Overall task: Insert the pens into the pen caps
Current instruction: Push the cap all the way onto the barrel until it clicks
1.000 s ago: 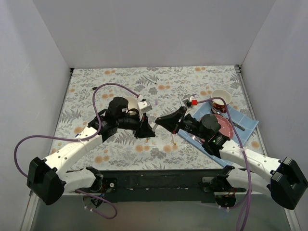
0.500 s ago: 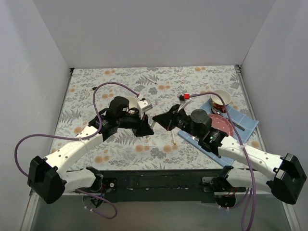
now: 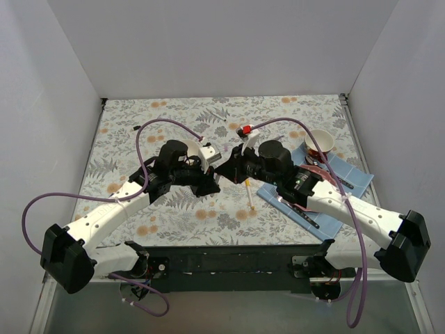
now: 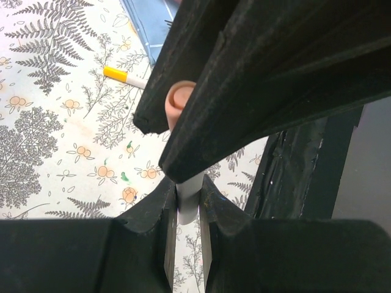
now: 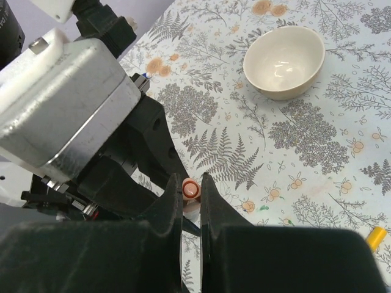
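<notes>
Orange-pink pen cap [image 5: 191, 189], pinched in the right gripper [image 5: 191, 183], was held close to the white pen [image 4: 188, 206] clamped by the left gripper [image 4: 186, 188] above the floral cloth [image 3: 174, 118] mid-table, evidently so the two lined up for insertion.

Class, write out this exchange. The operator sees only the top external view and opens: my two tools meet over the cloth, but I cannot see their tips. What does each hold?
Observer: In the left wrist view, the left tool is shut on a pale pen barrel.
Operator: And the right one?
Observer: The right wrist view shows the right tool pinching an orange-pink cap.
Operator: Are they joined?
Observer: The cap lines up with the barrel in the left wrist view, but a right finger hides whether they meet.
</notes>
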Motion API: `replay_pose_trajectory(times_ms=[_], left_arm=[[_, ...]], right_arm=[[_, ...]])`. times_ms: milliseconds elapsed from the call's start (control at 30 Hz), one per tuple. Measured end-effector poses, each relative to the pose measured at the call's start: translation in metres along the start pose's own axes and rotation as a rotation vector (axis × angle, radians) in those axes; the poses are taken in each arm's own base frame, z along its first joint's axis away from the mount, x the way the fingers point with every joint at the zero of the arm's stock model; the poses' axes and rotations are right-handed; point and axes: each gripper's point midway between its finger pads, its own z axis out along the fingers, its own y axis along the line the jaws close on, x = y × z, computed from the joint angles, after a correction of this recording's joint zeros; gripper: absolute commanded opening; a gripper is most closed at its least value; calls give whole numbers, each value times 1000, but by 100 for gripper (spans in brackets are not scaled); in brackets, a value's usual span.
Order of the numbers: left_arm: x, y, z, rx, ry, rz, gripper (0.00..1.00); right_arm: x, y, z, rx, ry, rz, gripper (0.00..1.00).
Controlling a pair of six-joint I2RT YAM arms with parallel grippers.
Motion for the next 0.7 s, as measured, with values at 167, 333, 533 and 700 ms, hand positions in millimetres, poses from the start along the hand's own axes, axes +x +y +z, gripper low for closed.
replay_pose_trajectory(times_ms=[167, 333, 533, 700], left_arm=[[2, 1, 0, -9, 7, 18, 0], [0, 1, 0, -10, 3, 25, 0], [-19, -1, 1, 1, -72, 53, 0], [-69, 1, -15, -41, -262, 129, 0]], right_arm=[[2, 1, 1, -34, 28, -33, 1], [0, 1, 0, -49, 31, -40, 1], [-22, 2, -7, -52, -12, 11, 35], [-33, 15, -22, -87, -10, 49, 53]])
